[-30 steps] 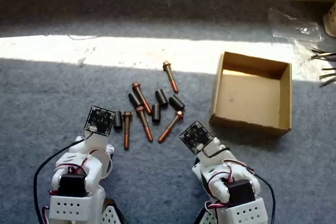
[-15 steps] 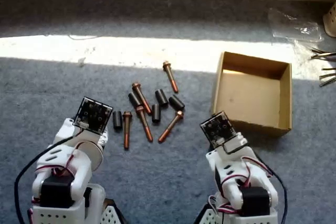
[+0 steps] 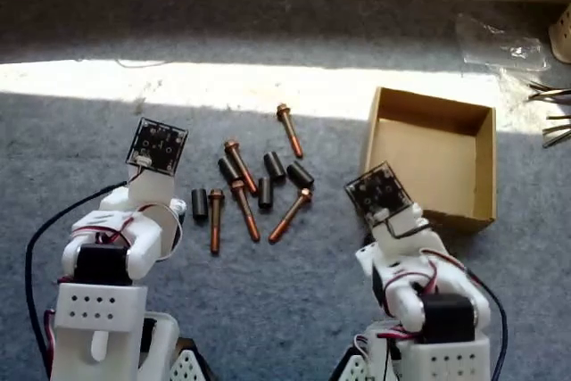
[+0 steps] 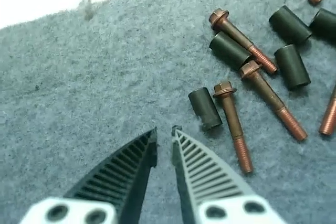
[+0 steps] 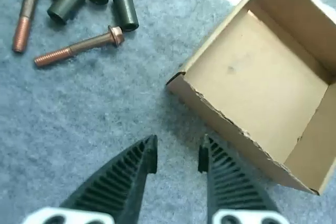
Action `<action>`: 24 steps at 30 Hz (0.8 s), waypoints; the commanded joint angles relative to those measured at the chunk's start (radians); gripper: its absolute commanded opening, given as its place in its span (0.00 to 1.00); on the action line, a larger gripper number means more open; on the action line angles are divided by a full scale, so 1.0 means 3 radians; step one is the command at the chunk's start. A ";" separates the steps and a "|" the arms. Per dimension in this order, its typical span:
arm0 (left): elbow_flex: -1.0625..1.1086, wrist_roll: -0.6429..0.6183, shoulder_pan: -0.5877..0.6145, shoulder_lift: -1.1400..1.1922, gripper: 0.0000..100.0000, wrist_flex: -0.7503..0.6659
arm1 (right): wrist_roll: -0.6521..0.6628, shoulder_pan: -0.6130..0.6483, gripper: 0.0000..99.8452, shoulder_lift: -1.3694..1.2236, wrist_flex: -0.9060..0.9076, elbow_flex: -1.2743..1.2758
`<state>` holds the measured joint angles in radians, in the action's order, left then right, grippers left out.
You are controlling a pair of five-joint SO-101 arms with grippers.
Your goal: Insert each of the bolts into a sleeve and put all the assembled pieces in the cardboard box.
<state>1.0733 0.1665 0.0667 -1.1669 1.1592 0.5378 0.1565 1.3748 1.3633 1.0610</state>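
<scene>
My left gripper [image 4: 164, 132] hangs over the grey carpet [image 4: 79, 87], its jaws parted by only a narrow slit and holding nothing. Just past its tips lies a black sleeve [image 4: 205, 108], with a copper bolt [image 4: 233, 124] close alongside it, head level with the sleeve's far end. My right gripper [image 5: 177, 148] stands wider apart, also holding nothing, above the carpet close to the near corner of the box [image 5: 226, 111]. The box sits upright and open-topped, its brown floor showing.

From above, five bolts [image 3: 244, 210] and five sleeves [image 3: 265, 193] lie loose in one cluster on the carpet, ahead of and between my two arms. None of the bolts is inside a sleeve. One of them, the far bolt [image 3: 289, 130], lies a little apart from the rest, near the sunlit strip [image 3: 223, 86]. The box is to the right of the cluster, near it but not touching any piece, and my right arm is nearer to it than my left
</scene>
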 commanded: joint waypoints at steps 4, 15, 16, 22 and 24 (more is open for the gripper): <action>-0.0151 -0.0471 -0.0023 0.0422 0.06 -0.0286 | 0.0036 0.0054 0.17 -0.1496 -0.0473 -0.0662; -0.0156 -0.0537 0.0054 0.1399 0.06 -0.0752 | 0.0020 0.0125 0.17 -0.3025 -0.0918 -0.1470; -0.0166 -0.0537 0.0105 0.1455 0.06 -0.0788 | 0.0020 0.0166 0.17 -0.3148 -0.0918 -0.1547; -0.0151 -0.0537 0.0422 0.1516 0.06 -0.0915 | 0.0015 0.0560 0.17 -0.3915 -0.0570 -0.2263; -0.0151 -0.0537 0.0422 0.1516 0.06 -0.0910 | 0.0010 0.0616 0.17 -0.4207 -0.0453 -0.2606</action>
<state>1.0733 0.0115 0.1741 -0.7142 0.9045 0.5378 0.3038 0.1995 1.1776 0.4442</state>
